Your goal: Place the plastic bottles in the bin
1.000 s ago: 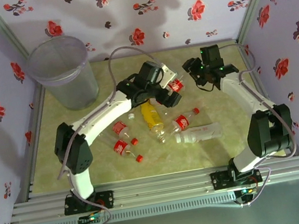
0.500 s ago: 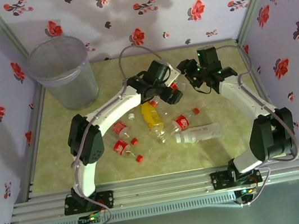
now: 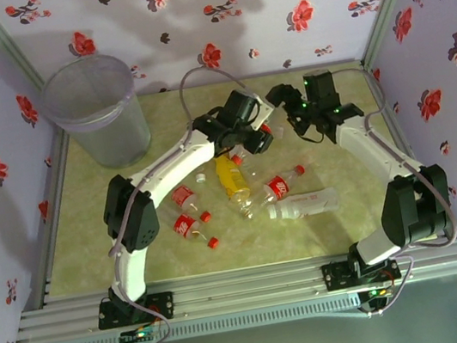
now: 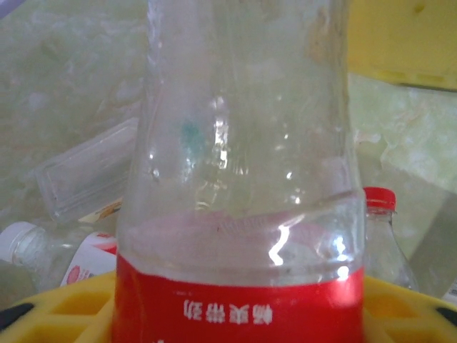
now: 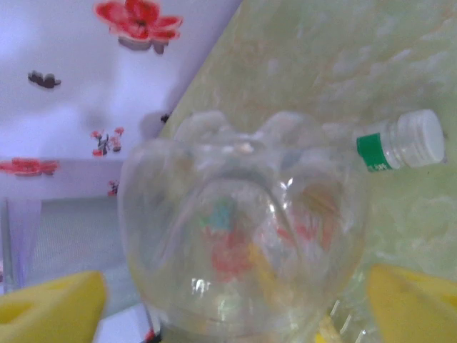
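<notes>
1. Bin (image 3: 111, 142): translucent grey, upright in the far left corner of the counter (image 3: 351, 230), well apart from both arms.
2. Held bottle (image 3: 266, 131): clear with a red label, at the far middle of the counter, between the two grippers.
3. Left gripper (image 3: 260, 137): jaws closed on the held bottle at its red label, with yellow pads (image 4: 407, 314) showing on either side of it.
4. Right gripper (image 3: 281, 109): jaws spread wide and holding nothing. Its pads (image 5: 53, 304) stood clear of the held bottle's base on both sides.
5. Yellow bottle (image 3: 230, 178): lying mid-counter, just near of the left gripper.
6. Red-labelled bottle (image 3: 276, 186) and clear bottle (image 3: 305, 204): lying right of the yellow bottle.
7. Two red-capped bottles (image 3: 182, 199) (image 3: 187, 226): lying left of the yellow bottle.
</notes>
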